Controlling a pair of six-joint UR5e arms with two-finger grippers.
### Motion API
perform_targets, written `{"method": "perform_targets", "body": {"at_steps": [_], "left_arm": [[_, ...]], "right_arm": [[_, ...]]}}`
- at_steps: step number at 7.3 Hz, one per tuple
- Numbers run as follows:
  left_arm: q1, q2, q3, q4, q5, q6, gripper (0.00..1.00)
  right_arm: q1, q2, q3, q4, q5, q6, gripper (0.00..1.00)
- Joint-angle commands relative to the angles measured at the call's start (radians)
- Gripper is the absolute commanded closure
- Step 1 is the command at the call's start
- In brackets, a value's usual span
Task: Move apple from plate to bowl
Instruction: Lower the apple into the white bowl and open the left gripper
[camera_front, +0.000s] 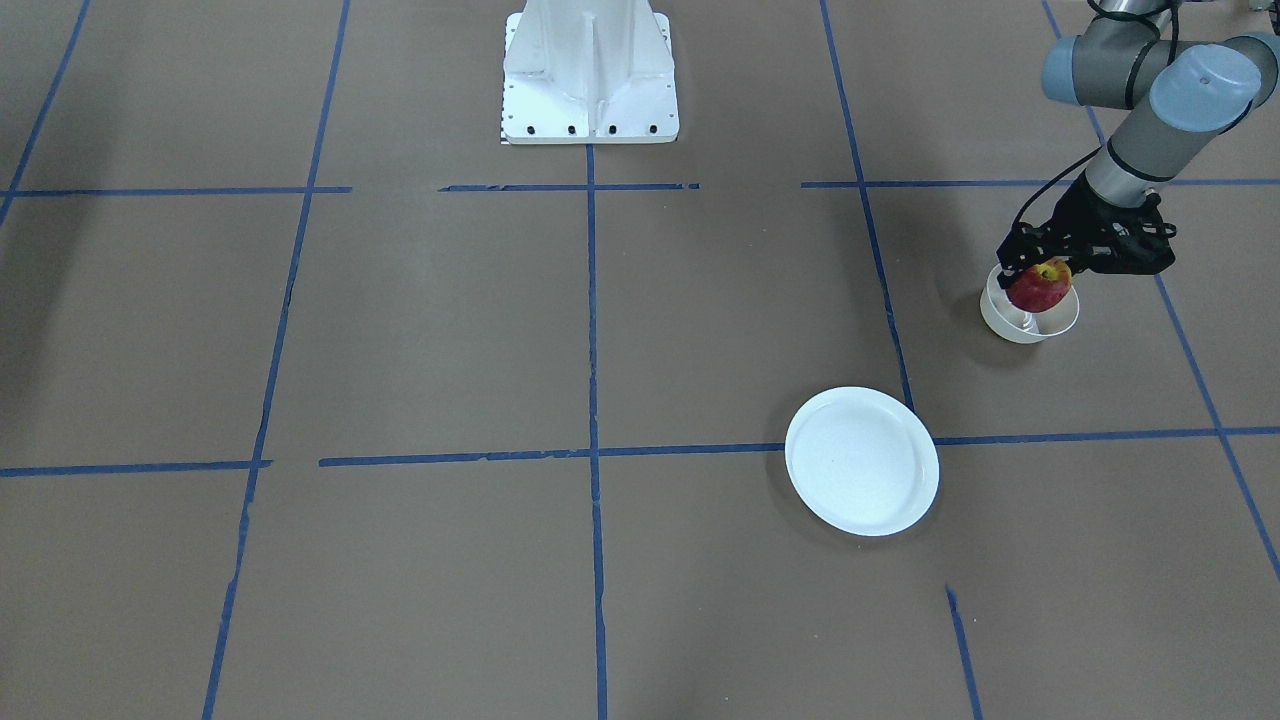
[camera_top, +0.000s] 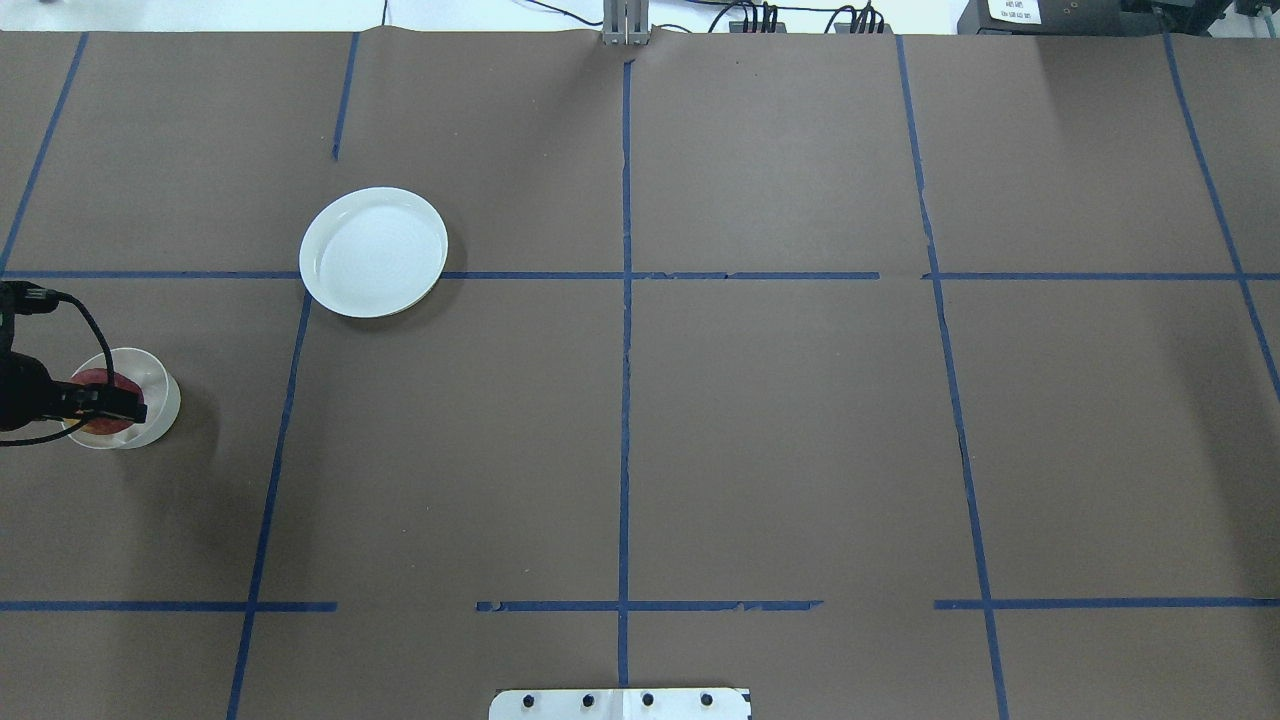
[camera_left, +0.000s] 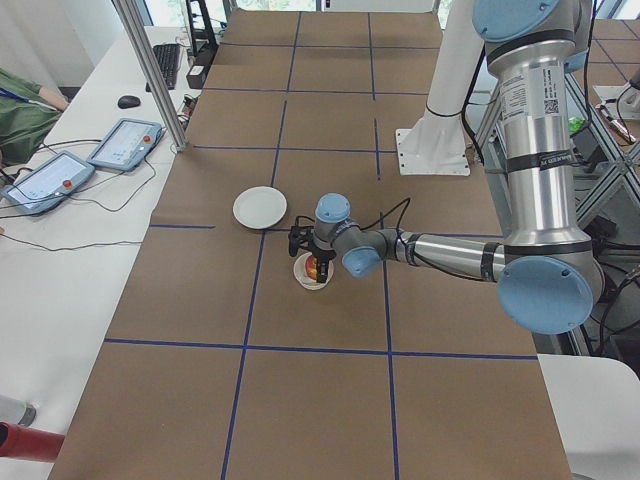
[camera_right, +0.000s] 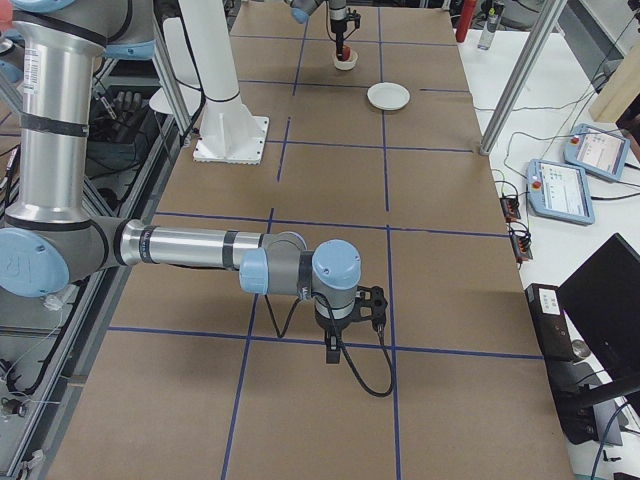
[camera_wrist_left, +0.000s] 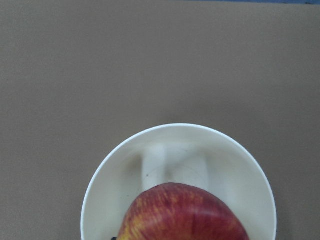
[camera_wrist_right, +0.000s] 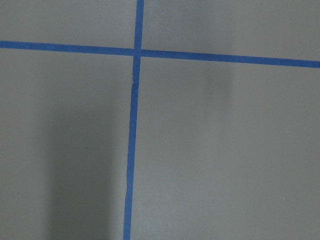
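Observation:
The small red apple (camera_front: 1040, 288) sits between the fingers of my left gripper (camera_front: 1040, 268), which is opening. The apple hangs just over the mouth of the small cream-white bowl (camera_front: 1030, 322), partly inside its rim. In the left wrist view the apple (camera_wrist_left: 182, 212) fills the bottom edge above the bowl (camera_wrist_left: 175, 145). In the overhead view the gripper (camera_top: 108, 402) covers part of the apple (camera_top: 97, 378) and bowl (camera_top: 160, 385). The flat white plate (camera_front: 862, 461) lies empty some way off (camera_top: 373, 251). My right gripper (camera_right: 345, 328) shows only in the exterior right view; it is open.
The robot's white base (camera_front: 590, 80) stands at the table's near-robot edge. Blue tape lines (camera_top: 625, 400) cross the brown table cover. The right wrist view shows only table and a tape crossing (camera_wrist_right: 136, 51). Tablets and cables lie beyond the table's side (camera_left: 60, 170).

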Motion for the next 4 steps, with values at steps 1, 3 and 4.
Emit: {"method": "perform_targets", "body": {"at_steps": [1, 3, 4], "left_arm": [[0.0, -0.003, -0.006, 0.003, -0.001, 0.002, 0.01], [-0.011, -0.004, -0.014, 0.009, -0.003, 0.015, 0.01], [-0.023, 0.0, -0.014, 0.009, -0.003, 0.051, 0.01]], "right_arm": [[0.0, 0.0, 0.0, 0.001, 0.0, 0.0, 0.0], [0.0, 0.0, 0.0, 0.001, 0.0, 0.0, 0.0], [0.0, 0.0, 0.0, 0.001, 0.0, 0.0, 0.0]]}}
